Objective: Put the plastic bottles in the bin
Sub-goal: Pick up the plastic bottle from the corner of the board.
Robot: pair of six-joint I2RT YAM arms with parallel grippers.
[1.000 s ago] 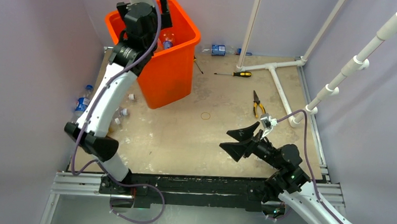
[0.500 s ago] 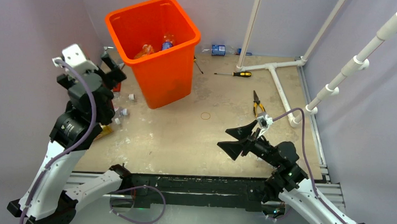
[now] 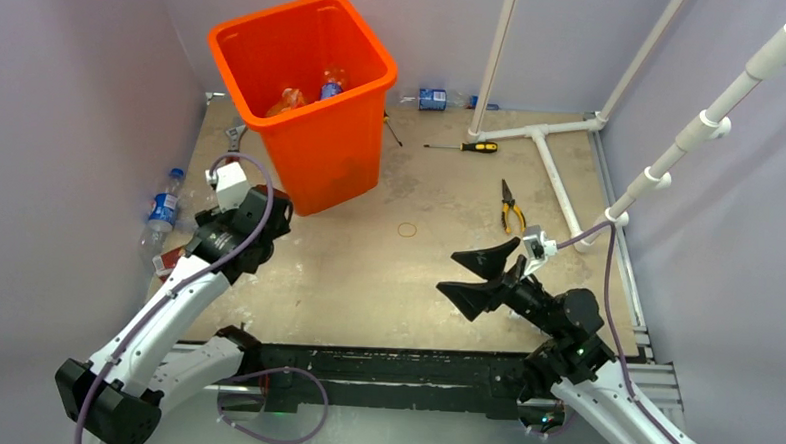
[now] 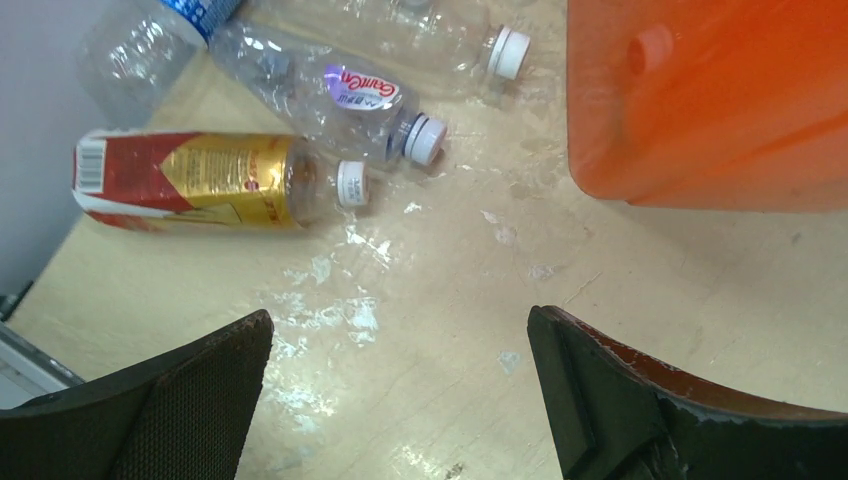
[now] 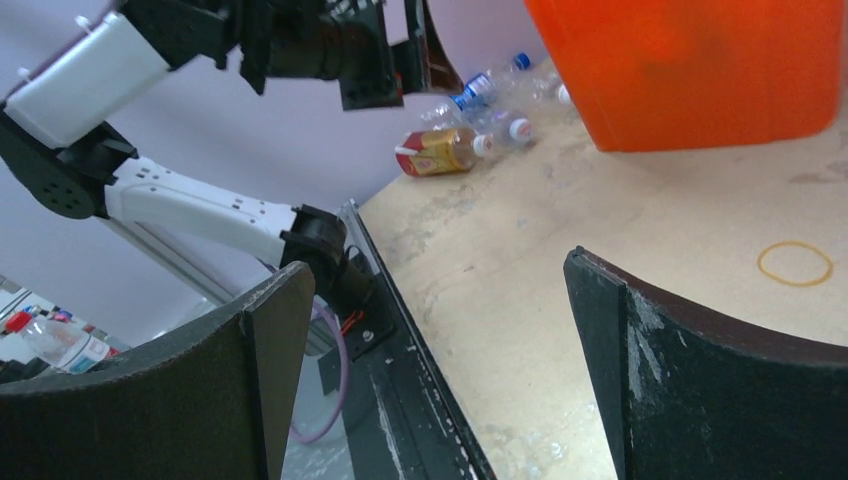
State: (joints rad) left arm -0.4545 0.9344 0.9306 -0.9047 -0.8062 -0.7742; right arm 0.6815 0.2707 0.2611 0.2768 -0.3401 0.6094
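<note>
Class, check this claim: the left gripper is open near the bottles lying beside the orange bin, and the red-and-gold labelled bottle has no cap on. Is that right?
Not quite. The left wrist view shows the red-and-gold labelled bottle with its white cap on. The rest holds: the left gripper is open near the bottles lying beside the orange bin.

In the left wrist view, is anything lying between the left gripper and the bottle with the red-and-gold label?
Nothing. The left wrist view shows only bare, scuffed tabletop between the open left gripper and the red-and-gold bottle.
</note>
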